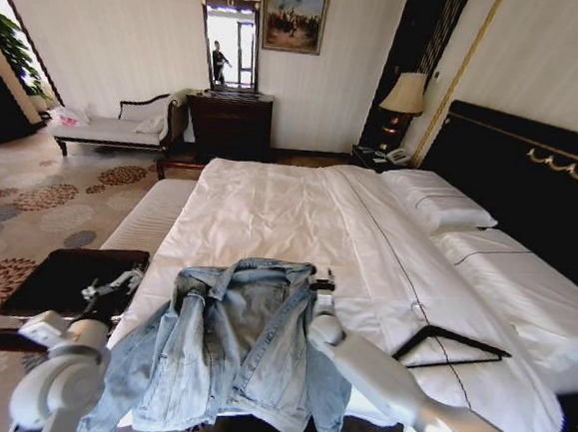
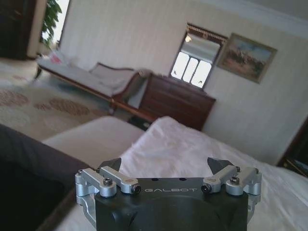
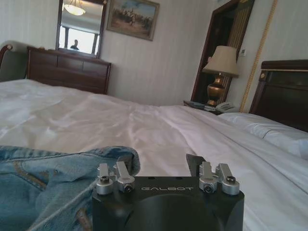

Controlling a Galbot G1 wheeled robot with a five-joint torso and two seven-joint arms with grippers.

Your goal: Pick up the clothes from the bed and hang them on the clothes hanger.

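Denim jacket [image 1: 228, 356] spread on bed [image 1: 299, 212] edge, collar just beside right gripper [image 1: 322, 282], fingers released and touching nothing; hanger [image 1: 451, 346] on quilt farther to that gripper's right; left gripper [image 2: 164, 169] likewise spread, off the jacket's other side.

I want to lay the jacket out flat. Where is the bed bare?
Bare quilt runs from the denim jacket up toward the pillows and far edge of the bed. The near end is crowded: jacket, right gripper at its collar, clothes hanger beside.
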